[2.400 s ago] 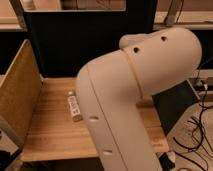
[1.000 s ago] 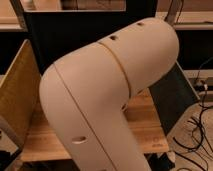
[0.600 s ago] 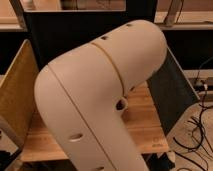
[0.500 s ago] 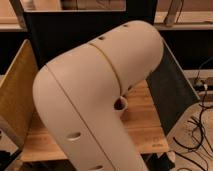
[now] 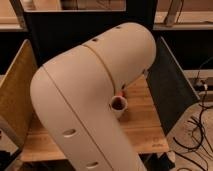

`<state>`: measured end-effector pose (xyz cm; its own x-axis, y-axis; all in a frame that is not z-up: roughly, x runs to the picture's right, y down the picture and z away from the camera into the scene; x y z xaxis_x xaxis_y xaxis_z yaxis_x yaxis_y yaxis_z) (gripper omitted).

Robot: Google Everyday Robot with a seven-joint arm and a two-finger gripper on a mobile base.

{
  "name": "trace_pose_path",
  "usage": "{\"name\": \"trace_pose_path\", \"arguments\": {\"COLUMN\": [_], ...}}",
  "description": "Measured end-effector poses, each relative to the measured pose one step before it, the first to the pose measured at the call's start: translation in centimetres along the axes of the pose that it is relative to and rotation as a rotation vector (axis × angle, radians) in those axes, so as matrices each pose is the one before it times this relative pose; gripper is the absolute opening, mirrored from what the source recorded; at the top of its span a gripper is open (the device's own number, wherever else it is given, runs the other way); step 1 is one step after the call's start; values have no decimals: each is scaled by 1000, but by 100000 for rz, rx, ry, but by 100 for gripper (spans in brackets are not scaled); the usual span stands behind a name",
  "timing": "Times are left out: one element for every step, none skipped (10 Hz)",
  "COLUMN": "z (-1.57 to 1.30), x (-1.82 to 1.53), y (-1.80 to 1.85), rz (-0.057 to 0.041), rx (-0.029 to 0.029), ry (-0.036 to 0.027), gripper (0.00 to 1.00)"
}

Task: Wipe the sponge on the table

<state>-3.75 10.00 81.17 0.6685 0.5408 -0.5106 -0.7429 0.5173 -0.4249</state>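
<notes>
Blocking most of the view, the robot's cream arm (image 5: pixel 85 95) bends across the frame, elbow up, over the table (image 5: pixel 145 127). Only the table's right part and a strip at front left show.

Sponge: not visible anywhere, prob. behind the arm, so can't say where on the table it lies or whether anything touches it.

Pincer: also out of sight, somewhere past the arm's bulk. Can't tell if it's released, clenched or grasping anything.

Step in hand (judgement only): the posture fits a reach down toward the table. That suits going in for the sponge, not drawing back after a wipe.

The next move calls for keeping the arm off the tan board (image 5: pixel 17 95) at left & the dark panel (image 5: pixel 170 85) at right.
</notes>
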Motion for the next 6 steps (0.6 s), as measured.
{"name": "trace_pose_path", "arguments": {"z": [150,466,744,674,353,114], "x": [177,459,855,792,494,235], "y": [116,468,694,450,120,39], "rz": [1125,2100,2784,2094,1617,443], "rx": [-722,-1847,-2620,-1386,-418,-176], "ry": [-83,110,872,548,-135,328], "gripper": [80,80,80,80,80,80]}}
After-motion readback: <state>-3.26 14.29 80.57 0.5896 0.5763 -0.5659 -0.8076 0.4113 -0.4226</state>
